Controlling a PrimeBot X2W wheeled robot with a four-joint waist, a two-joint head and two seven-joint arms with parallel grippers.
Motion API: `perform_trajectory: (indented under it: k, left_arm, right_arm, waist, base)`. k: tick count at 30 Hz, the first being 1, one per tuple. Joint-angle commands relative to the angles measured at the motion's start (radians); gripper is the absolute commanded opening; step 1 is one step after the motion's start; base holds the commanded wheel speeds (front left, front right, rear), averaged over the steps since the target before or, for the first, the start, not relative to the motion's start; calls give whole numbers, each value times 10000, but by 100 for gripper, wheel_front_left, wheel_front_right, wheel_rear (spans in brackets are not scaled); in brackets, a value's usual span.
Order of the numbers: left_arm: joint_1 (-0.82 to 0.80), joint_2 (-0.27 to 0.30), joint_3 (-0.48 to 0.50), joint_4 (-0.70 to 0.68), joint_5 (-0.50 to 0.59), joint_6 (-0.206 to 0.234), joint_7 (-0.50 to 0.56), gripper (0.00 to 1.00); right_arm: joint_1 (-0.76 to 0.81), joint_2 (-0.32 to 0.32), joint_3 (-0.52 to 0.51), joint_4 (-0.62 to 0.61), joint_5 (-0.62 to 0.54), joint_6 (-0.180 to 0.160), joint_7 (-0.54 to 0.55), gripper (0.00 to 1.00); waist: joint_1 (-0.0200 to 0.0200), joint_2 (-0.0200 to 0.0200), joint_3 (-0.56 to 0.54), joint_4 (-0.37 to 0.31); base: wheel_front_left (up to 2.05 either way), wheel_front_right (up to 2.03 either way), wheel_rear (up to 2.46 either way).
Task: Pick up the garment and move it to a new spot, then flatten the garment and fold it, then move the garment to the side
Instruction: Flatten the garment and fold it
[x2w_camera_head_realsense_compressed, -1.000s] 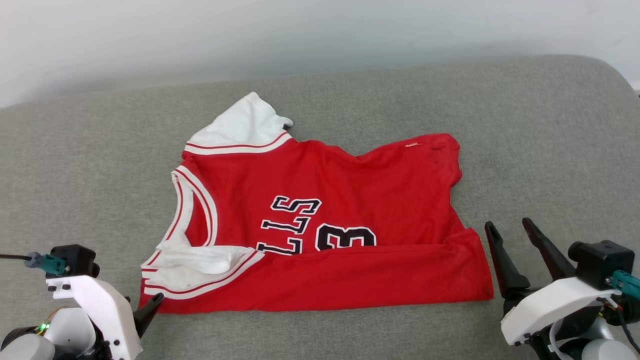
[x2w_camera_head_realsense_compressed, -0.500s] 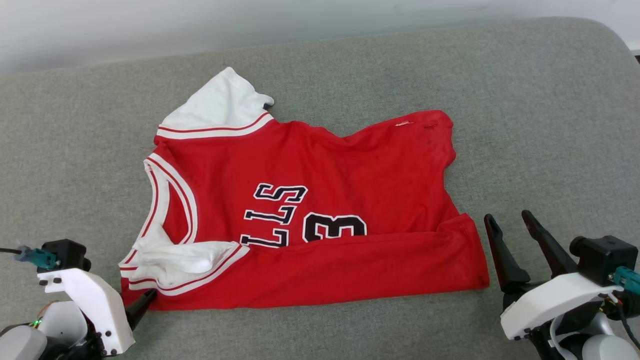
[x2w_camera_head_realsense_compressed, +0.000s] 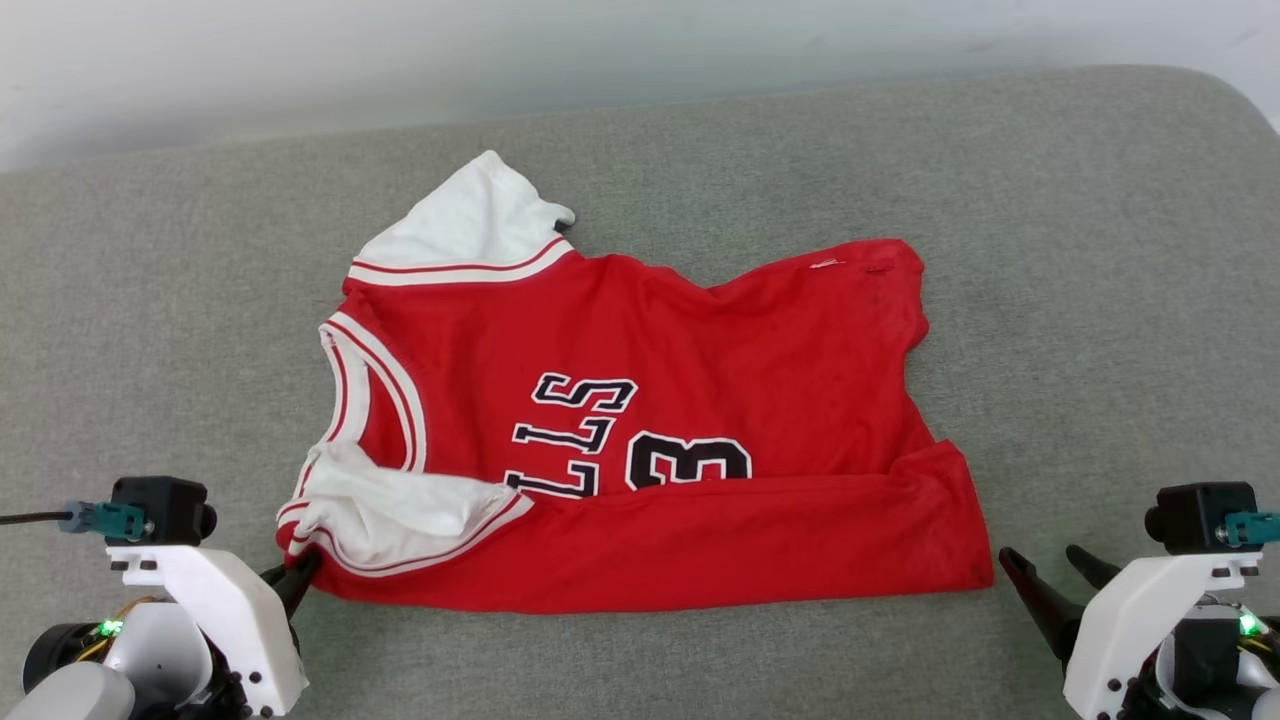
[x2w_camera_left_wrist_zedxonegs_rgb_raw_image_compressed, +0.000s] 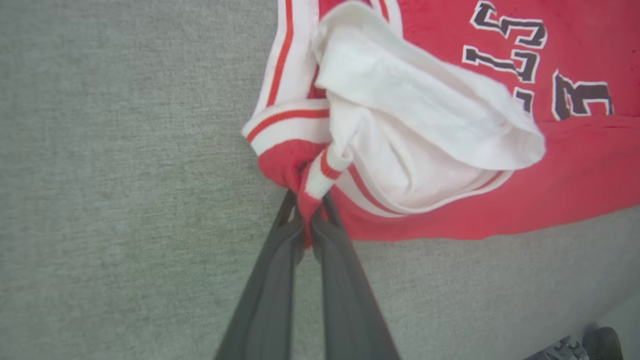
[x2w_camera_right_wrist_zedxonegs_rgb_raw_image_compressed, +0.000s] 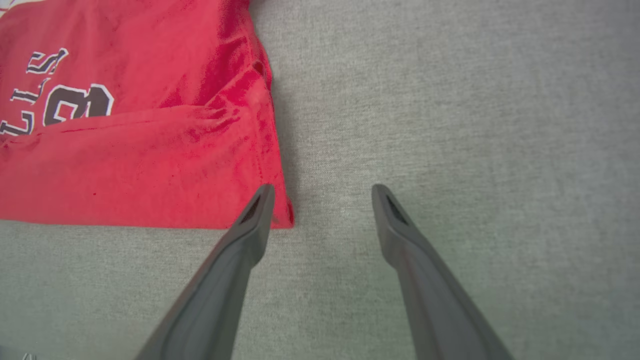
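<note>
The garment (x2w_camera_head_realsense_compressed: 640, 440), spread mid-frame on the grey cushion (x2w_camera_head_realsense_compressed: 1100, 250), is pinched at its lower-left corner by the left gripper (x2w_camera_left_wrist_zedxonegs_rgb_raw_image_compressed: 309, 207), while the right gripper (x2w_camera_right_wrist_zedxonegs_rgb_raw_image_compressed: 322, 192) is held wide beside the lower-right corner, presumably so 2 corners can be lifted together.

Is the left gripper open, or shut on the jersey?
Shut: the left gripper pinches a striped corner of the garment, fingers pressed together.
</note>
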Motion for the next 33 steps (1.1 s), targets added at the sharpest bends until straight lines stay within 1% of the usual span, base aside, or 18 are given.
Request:
perform_trajectory:
  k: [1, 3, 7, 11, 17, 18, 19, 22, 26, 30, 33]
  left_arm:
    - [65, 54, 52, -198, 80, 88, -73, 0]
    - [55, 161, 123, -582, 221, 218, -172, 0]
    - [-20, 253, 130, -1215, 456, 440, -220, 0]
    - [-117, 213, 69, -1562, 570, 507, -229, 0]
    - [1, 61, 19, -1541, 508, 535, -342, 0]
    - [20, 49, 19, -1513, 501, 550, -346, 0]
    - [41, 25, 22, -1487, 485, 573, -349, 0]
    - [92, -24, 14, -1517, 489, 567, -422, 0]
    - [254, -142, 12, -1536, 323, 504, -454, 0]
    - [527, -347, 31, -1520, 69, 549, -554, 0]
    - [864, -333, 63, -1486, -20, 678, -649, 0]
  right_arm:
    - [13, -99, 0, -82, 66, -3, 285, 100]
    - [-194, -114, 86, -122, 154, -3, 798, 100]
    - [-707, -116, 442, 109, 228, -3, 1388, 100]
    - [-1166, -78, 836, 665, 293, -3, 1761, 100]
    - [-1493, 39, 1463, 1612, 520, 0, 2153, 100]
    - [-1525, 79, 1533, 1695, 542, 1, 2159, 41]
    - [-1541, 87, 1570, 1765, 577, 10, 2160, 0]
    - [-1648, 38, 1590, 1817, 630, 10, 2110, 0]
    - [-1699, -202, 1373, 1699, 632, -3, 2000, 0]
    - [-1453, -377, 1286, 1426, 664, -3, 2023, 0]
    - [-1192, -467, 1251, 1195, 730, -3, 2015, 0]
  waist:
    - [0, 0, 50, 89]
    - [0, 0, 161, 187]
    - [0, 0, 439, 384]
    - [0, 0, 675, 576]
    - [0, 0, 790, 691]
    - [0, 0, 786, 696]
    - [0, 0, 770, 698]
    - [0, 0, 679, 697]
    - [0, 0, 364, 696]
    - [0, 0, -108, 700]
    - [0, 0, -513, 664]
  base:
    - [0, 0, 0]
    - [0, 0, 0]
    - [0, 0, 0]
    - [0, 0, 0]
    - [0, 0, 0]
    - [0, 0, 0]
    - [0, 0, 0]
    - [0, 0, 0]
    - [0, 0, 0]
    - [0, 0, 0]
    - [0, 0, 0]
